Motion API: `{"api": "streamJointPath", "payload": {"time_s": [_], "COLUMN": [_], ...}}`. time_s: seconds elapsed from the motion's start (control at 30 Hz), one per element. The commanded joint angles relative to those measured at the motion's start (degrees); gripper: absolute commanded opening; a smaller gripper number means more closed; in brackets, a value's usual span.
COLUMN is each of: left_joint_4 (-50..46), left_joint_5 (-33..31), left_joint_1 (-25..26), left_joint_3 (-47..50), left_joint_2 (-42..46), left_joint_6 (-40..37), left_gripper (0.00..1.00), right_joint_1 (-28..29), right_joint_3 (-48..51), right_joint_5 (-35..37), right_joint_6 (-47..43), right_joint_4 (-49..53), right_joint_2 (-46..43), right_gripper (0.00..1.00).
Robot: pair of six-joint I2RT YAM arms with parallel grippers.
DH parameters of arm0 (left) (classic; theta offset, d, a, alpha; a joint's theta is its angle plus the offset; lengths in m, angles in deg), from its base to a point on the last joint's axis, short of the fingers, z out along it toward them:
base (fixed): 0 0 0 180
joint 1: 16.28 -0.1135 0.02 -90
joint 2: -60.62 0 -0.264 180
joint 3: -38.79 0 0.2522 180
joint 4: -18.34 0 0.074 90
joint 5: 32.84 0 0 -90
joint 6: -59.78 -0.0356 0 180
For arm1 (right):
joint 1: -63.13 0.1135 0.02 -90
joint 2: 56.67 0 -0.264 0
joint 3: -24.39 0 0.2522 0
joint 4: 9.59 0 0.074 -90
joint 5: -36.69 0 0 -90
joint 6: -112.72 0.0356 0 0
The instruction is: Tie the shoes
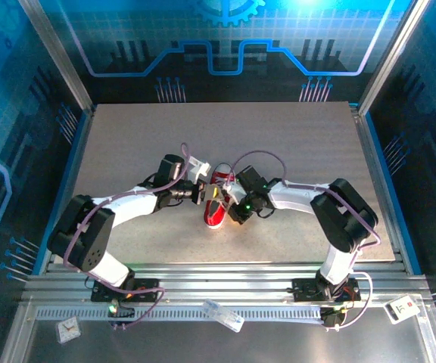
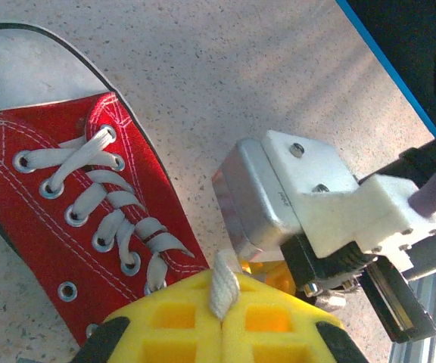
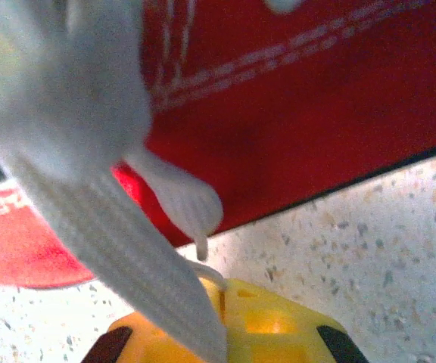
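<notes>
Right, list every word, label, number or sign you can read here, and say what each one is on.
Nothing can be read for certain.
Right white tag on the metal frame: a red mark, too small to read.
Left white tag on the metal frame: dark marks, too small to read.
Grey metal block: a faint stamped marking, too blurred to read.
Red sneaker: no brand or label visible.

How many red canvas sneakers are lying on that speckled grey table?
1. The red canvas sneaker with white laces lies at the middle of the speckled table, between the left gripper and the right gripper. No second one seems hidden.
</notes>
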Motion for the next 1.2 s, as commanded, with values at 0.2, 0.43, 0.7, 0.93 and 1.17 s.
{"api": "streamJointPath", "payload": {"time_s": [0.2, 0.43, 0.7, 0.93, 1.17], "left_joint_4": [-5.04, -7.33, -8.46, -9.11, -10.47], "left_joint_5": [1.83, 2.59, 2.53, 2.34, 2.09], "left_joint_1": [-2.06, -3.40, -3.99, -4.70, -5.21], "left_joint_3": [-4.10, -4.47, -1.32, -0.66, -0.33], "left_joint_2": [-2.89, -5.15, -3.69, -3.05, -2.87], "left_joint_6": [1.21, 1.04, 0.22, -0.18, -1.29], "left_gripper": [0.01, 0.00, 0.00, 0.00, 0.00], "right_joint_1": [-1.73, -3.68, -5.77, -6.29, -6.46], "right_joint_3": [-2.67, -3.51, -3.53, -3.30, -4.70], "right_joint_5": [0.92, -2.85, -4.89, -5.54, -6.00], "right_joint_6": [-2.52, -1.85, -0.53, 0.30, 1.77], "right_joint_4": [11.98, 13.09, 13.86, 14.73, 16.35], "right_joint_2": [-6.64, -5.75, -5.94, -5.97, -4.03], "right_gripper": [0.00, 0.00, 0.00, 0.00, 0.00]}}
